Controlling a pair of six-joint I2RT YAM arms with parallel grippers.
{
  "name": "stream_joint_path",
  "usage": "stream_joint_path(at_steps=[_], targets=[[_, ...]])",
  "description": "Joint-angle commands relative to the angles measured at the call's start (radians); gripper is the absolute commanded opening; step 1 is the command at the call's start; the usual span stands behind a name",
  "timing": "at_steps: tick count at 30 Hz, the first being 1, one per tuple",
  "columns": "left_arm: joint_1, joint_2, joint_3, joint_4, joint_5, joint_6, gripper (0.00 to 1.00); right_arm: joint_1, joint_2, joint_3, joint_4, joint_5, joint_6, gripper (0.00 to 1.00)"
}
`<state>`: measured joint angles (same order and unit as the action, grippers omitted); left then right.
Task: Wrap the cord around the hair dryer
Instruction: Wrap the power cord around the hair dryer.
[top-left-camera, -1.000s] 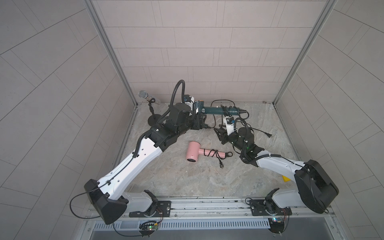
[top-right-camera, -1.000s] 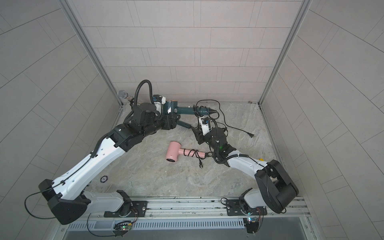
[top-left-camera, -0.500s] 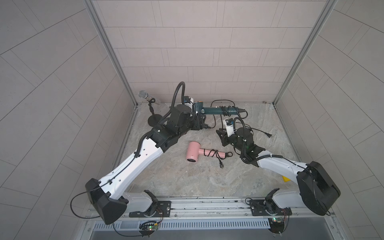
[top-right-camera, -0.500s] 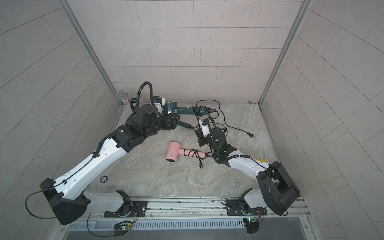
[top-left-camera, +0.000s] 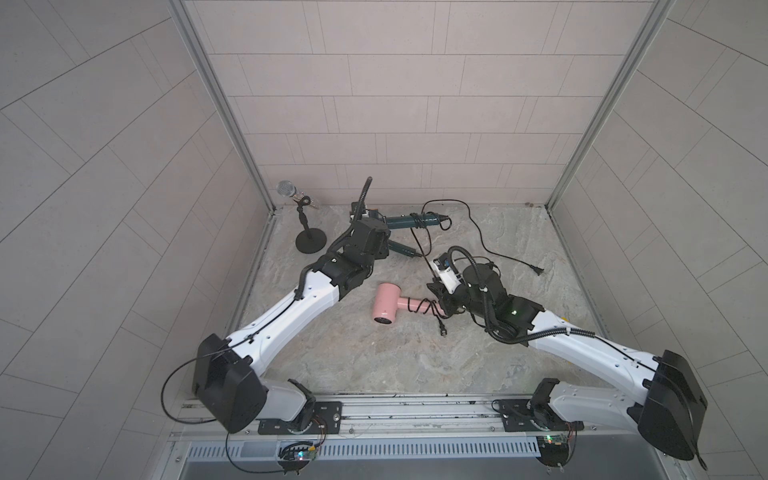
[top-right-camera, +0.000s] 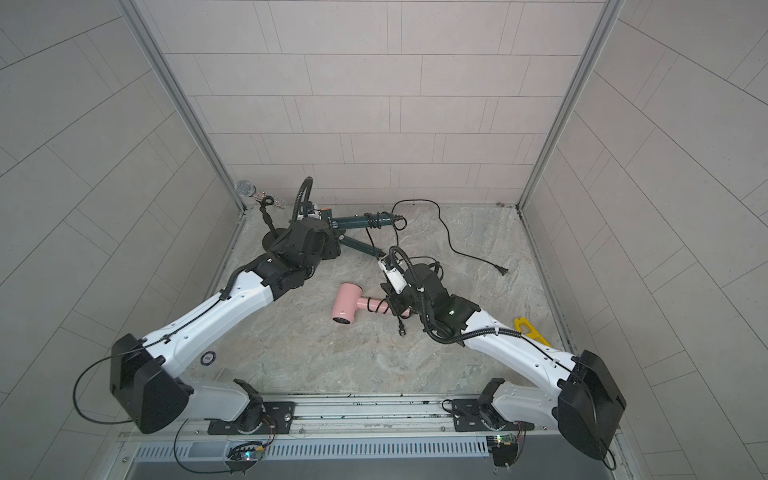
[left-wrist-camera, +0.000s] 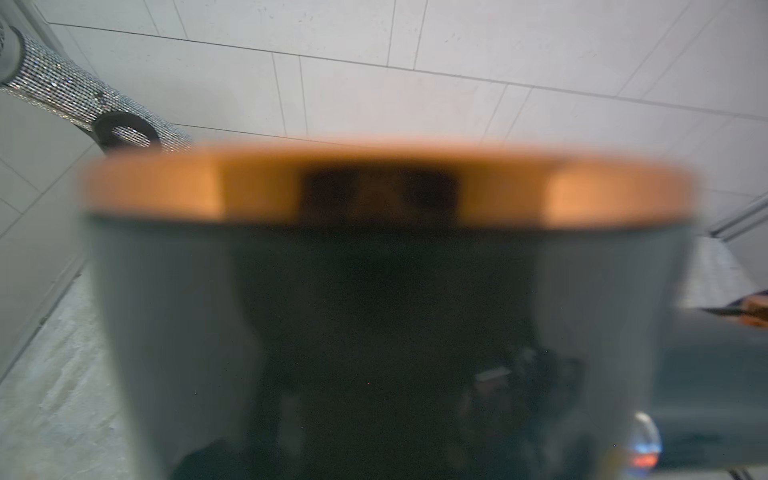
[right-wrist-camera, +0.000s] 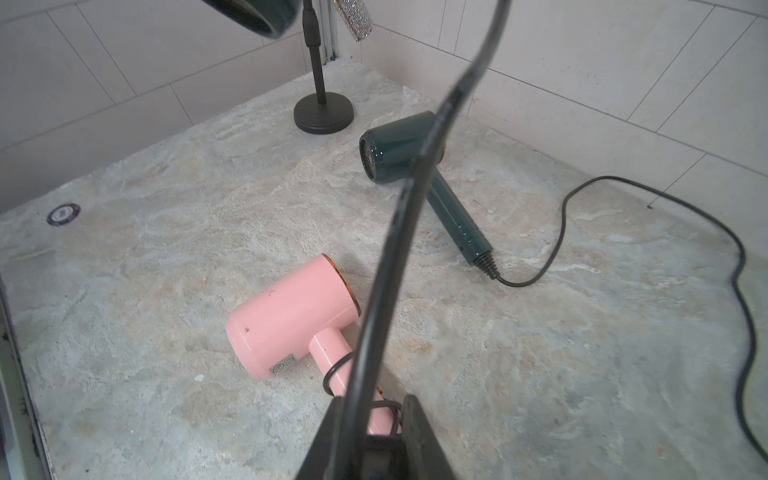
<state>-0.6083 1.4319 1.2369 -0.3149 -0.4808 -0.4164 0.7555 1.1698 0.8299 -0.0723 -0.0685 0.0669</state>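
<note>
My left gripper (top-left-camera: 374, 222) is shut on the barrel of a dark green hair dryer (top-left-camera: 399, 221) and holds it above the back of the table. Its barrel (left-wrist-camera: 374, 291) fills the left wrist view and hides the jaws. A few turns of black cord (top-left-camera: 417, 219) sit around the handle. From there the cord (top-left-camera: 422, 253) runs taut down to my right gripper (top-left-camera: 436, 291). In the right wrist view the cord (right-wrist-camera: 399, 232) passes between the narrowed fingers of the right gripper (right-wrist-camera: 374, 405), which is shut on it.
A pink dryer (top-left-camera: 386, 307) with its own cord wrapped lies just under the right gripper. A second green dryer (right-wrist-camera: 399, 153) lies behind, its cord trailing to a plug (top-left-camera: 663, 271). A microphone stand (top-left-camera: 311, 241) is back left, a yellow object (top-right-camera: 528, 328) right, and a small disc (top-right-camera: 208, 358) front left.
My right gripper has come forward over the pink dryer's handle end, and its jaws have narrowed on the cord. The left arm with the green dryer has moved left.
</note>
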Motion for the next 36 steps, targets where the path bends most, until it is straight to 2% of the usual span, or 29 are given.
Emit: stream_joint_path(at_steps=[1, 3, 8, 12, 17, 19, 23, 25, 28, 31, 36], targets=[[0.002, 0.045, 0.018, 0.120, -0.165, 0.083, 0.00, 0.025, -0.032, 0.061, -0.169, 0.073, -0.113, 0.00], [0.002, 0.066, 0.010, 0.121, -0.176, 0.109, 0.00, 0.027, -0.042, 0.098, -0.204, 0.081, -0.147, 0.00], [-0.001, 0.113, 0.018, 0.064, -0.089, 0.202, 0.00, 0.002, -0.025, 0.181, -0.249, 0.127, -0.248, 0.00], [-0.002, 0.104, -0.011, 0.041, 0.074, 0.301, 0.00, -0.025, 0.022, 0.262, -0.259, 0.098, -0.307, 0.00], [-0.011, 0.069, -0.017, -0.036, 0.358, 0.422, 0.00, -0.081, 0.108, 0.385, -0.334, 0.137, -0.388, 0.00], [-0.012, 0.050, -0.017, -0.074, 0.420, 0.445, 0.00, -0.114, 0.124, 0.427, -0.363, 0.134, -0.410, 0.00], [-0.011, 0.011, -0.017, -0.162, 0.564, 0.474, 0.00, -0.193, 0.140, 0.506, -0.468, 0.026, -0.431, 0.00], [-0.012, -0.006, -0.023, -0.195, 0.680, 0.463, 0.00, -0.220, 0.143, 0.511, -0.498, -0.021, -0.441, 0.00], [-0.008, -0.060, -0.080, -0.122, 0.857, 0.433, 0.00, -0.288, 0.139, 0.489, -0.524, -0.146, -0.439, 0.00], [0.013, -0.144, -0.171, 0.074, 0.972, 0.316, 0.00, -0.358, 0.124, 0.443, -0.489, -0.309, -0.402, 0.00], [0.057, -0.227, -0.263, 0.384, 1.090, 0.109, 0.00, -0.462, 0.110, 0.335, -0.279, -0.527, -0.273, 0.00]])
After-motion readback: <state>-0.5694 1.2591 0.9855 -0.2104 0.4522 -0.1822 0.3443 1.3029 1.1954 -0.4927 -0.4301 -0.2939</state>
